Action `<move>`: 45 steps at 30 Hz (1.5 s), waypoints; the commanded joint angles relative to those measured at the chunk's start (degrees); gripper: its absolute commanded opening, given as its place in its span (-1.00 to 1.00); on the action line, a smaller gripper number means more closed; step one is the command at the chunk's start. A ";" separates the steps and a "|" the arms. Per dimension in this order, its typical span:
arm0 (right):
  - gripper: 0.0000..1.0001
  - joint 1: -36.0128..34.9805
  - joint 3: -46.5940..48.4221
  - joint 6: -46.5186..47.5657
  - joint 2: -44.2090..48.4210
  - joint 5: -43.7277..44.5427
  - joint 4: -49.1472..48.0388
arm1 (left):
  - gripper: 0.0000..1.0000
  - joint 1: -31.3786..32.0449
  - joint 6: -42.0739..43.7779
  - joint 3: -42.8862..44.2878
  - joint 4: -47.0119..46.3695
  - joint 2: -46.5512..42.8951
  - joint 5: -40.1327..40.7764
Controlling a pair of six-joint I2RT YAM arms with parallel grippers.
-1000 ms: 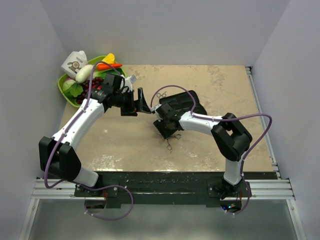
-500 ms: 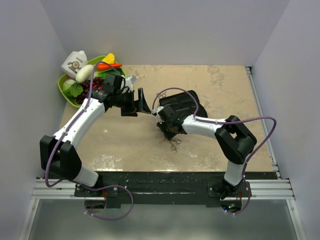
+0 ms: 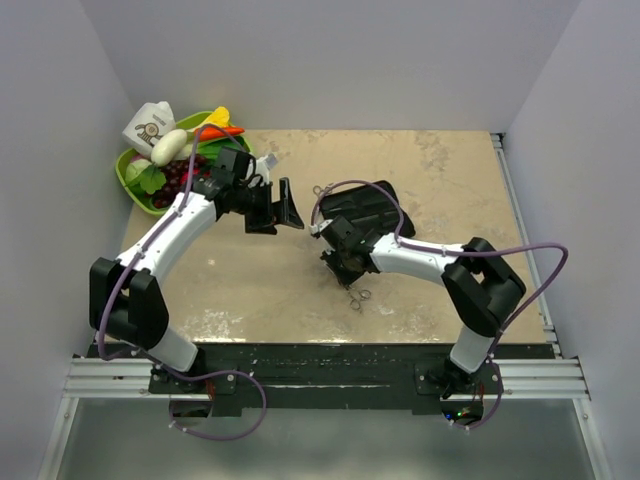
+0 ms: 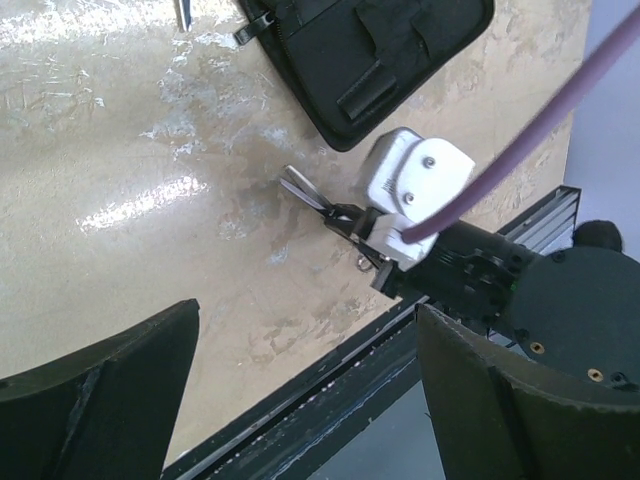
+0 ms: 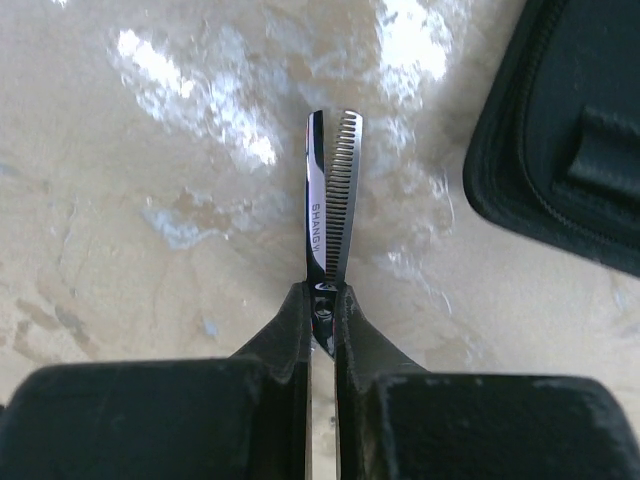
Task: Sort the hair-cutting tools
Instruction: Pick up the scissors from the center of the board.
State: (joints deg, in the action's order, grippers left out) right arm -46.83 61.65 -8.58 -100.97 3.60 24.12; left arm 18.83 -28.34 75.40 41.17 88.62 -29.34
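Observation:
A slim silver pair of thinning scissors [image 5: 330, 200] lies low over the tan table, blades pointing away. My right gripper [image 5: 322, 300] is shut on it at the pivot. From above, its ring handles [image 3: 360, 296] stick out toward the near edge, behind the right gripper [image 3: 338, 262]. A second small pair of scissors [image 3: 321, 189] lies by the far left corner of the flat black case [image 3: 365, 205]. My left gripper [image 3: 290, 205] hovers open to the left of the case, holding nothing. In its wrist view the fingers [image 4: 100, 390] frame the held scissors [image 4: 300, 187].
A green bowl [image 3: 135, 185] of toy fruit and vegetables sits at the far left corner, with a white carton [image 3: 150, 125] behind it. The black case [image 5: 570, 130] lies just right of the held blades. The table's near edge has a metal rail [image 3: 320, 355].
My right gripper has closed on the scissors and shifted slightly toward the near right. The left arm has shifted slightly, still open.

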 commanded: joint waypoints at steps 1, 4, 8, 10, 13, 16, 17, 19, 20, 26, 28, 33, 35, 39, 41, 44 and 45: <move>-1.00 -0.19 1.98 -0.21 5.78 1.94 4.62 | 0.84 0.07 0.83 1.77 -2.05 1.11 -1.42; -1.00 -0.37 2.86 -0.12 8.93 2.55 6.64 | 0.84 0.07 0.74 1.77 -2.23 1.73 -2.64; -1.00 -1.16 4.18 0.14 13.07 2.82 9.45 | 0.82 0.07 0.30 1.60 -2.58 2.43 -4.93; -1.00 -1.42 4.97 0.49 14.57 2.91 10.24 | 0.80 0.07 -0.22 1.60 -2.76 2.79 -7.21; -1.00 -2.04 6.20 1.63 17.47 2.73 10.86 | 0.77 0.07 -1.36 1.33 -3.64 3.14 -10.81; -1.00 -2.39 8.05 2.69 19.49 2.56 11.83 | 0.75 0.07 -2.51 1.25 -4.08 3.14 -13.98; -1.00 -2.65 8.48 3.13 20.28 2.30 12.26 | 0.75 0.07 -2.86 1.25 -4.43 3.23 -15.38; -1.00 -2.83 9.63 3.48 20.81 1.86 12.53 | 0.75 0.15 -3.56 0.90 -4.61 3.05 -16.44; -1.00 -3.18 10.07 4.00 20.99 1.59 12.71 | 0.75 0.15 -3.83 0.63 -4.95 2.96 -17.49; -1.00 -5.37 13.41 5.85 20.90 0.63 13.41 | 0.72 0.24 -5.50 -1.48 -5.92 1.82 -19.96; -1.00 -6.08 13.94 6.29 20.64 0.36 13.06 | 0.72 0.33 -5.94 -1.74 -5.92 1.03 -20.40; -1.00 -7.40 15.95 7.26 19.67 -0.08 12.27 | 0.66 0.77 -6.20 -2.36 -5.05 -0.46 -21.02; -1.00 -7.75 16.66 7.87 18.79 -0.69 12.18 | 0.63 0.86 -6.38 -3.15 -4.61 -1.16 -21.19; -1.00 -8.45 17.63 8.23 17.74 -1.66 11.65 | 0.56 0.86 -6.90 -4.38 -4.52 -3.18 -22.07; -1.00 -8.98 18.07 10.06 16.78 -2.01 11.56 | 0.54 0.94 -6.91 -4.99 -4.34 -3.89 -22.60; -1.00 -9.51 18.95 10.95 15.98 -2.71 11.39 | 0.51 0.95 -6.82 -5.52 -3.38 -5.12 -22.60; -1.00 -9.68 19.30 11.04 15.89 -2.72 11.30 | 0.49 0.95 -6.64 -5.70 -3.20 -5.82 -22.77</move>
State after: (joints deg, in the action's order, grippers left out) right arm -55.64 77.65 -0.14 -84.77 2.55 37.17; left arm 19.51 -33.91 70.57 37.06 86.28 -49.56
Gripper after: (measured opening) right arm 0.050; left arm 0.762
